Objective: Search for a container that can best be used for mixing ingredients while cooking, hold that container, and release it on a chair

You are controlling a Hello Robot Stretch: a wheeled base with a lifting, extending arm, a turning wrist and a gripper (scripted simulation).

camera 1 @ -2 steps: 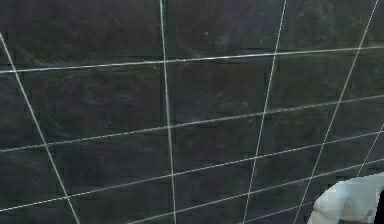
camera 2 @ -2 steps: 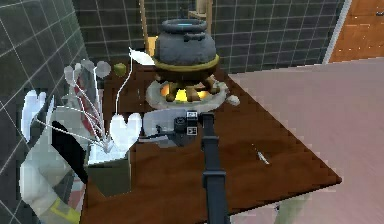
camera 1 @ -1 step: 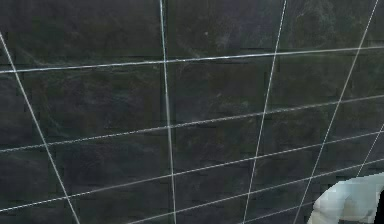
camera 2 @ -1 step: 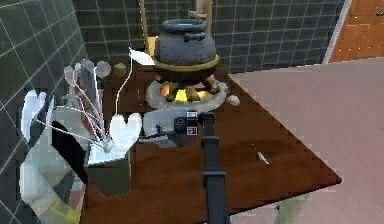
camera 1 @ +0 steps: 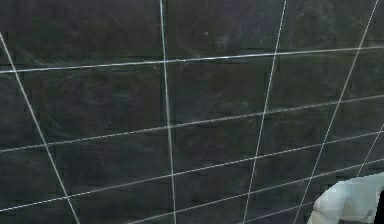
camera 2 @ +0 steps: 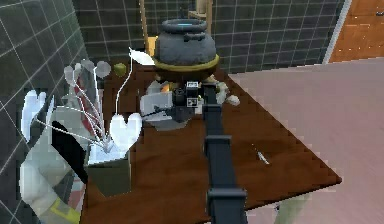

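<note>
In the arm side view a dark wooden table (camera 2: 180, 170) carries a dark grey pot (camera 2: 184, 42) that sits in a tan bowl (camera 2: 186, 68) at its far end. My arm (camera 2: 222, 165) reaches up over the table. The gripper (camera 2: 158, 114) lies just in front of the bowl, over a pale flat thing (camera 2: 160, 95) on the tabletop, so I cannot tell whether it holds anything. A white-leaved plant with thin stems stands on the table's left side.
A dark olive box (camera 2: 111, 176) stands near the table's left front. Small pale things lie at the table's right (camera 2: 233, 100) (camera 2: 262, 157). Dark tiled wall (camera 1: 160, 100) is close ahead. Pinkish floor (camera 2: 320, 110) and an orange door (camera 2: 360, 30) lie to the right.
</note>
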